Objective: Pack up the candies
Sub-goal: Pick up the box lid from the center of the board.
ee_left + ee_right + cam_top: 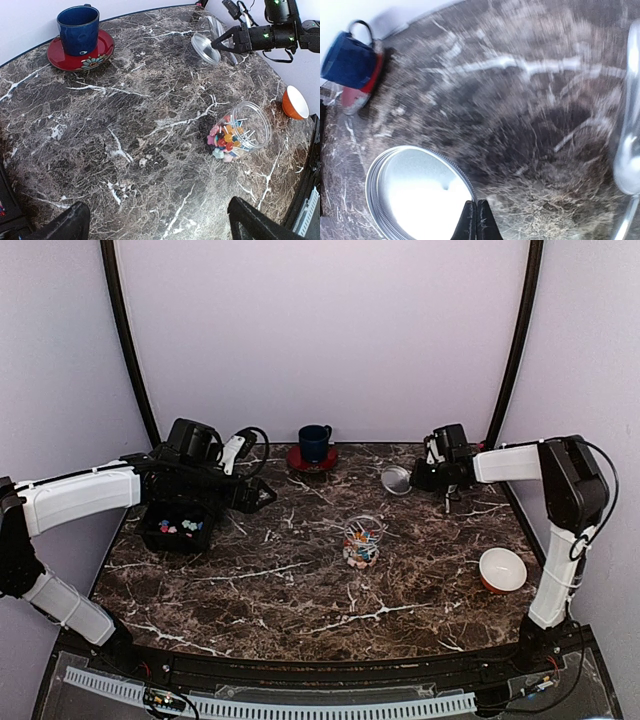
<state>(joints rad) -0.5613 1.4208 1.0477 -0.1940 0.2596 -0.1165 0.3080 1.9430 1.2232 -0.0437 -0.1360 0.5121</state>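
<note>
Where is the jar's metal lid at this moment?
In the top view, the lid is toward the far right, its rim pinched by the right pincer, right of the blue mug and beyond the jar.

The left arm (pixel 80 495) reaches from the near left toward the middle, and the left claw (pixel 262 496) hangs with its fingers spread wide apart. The right arm (pixel 560 490) rises at the right edge, bends, and stretches left along the far side; the right claw (pixel 475 221) is pinched together.
</note>
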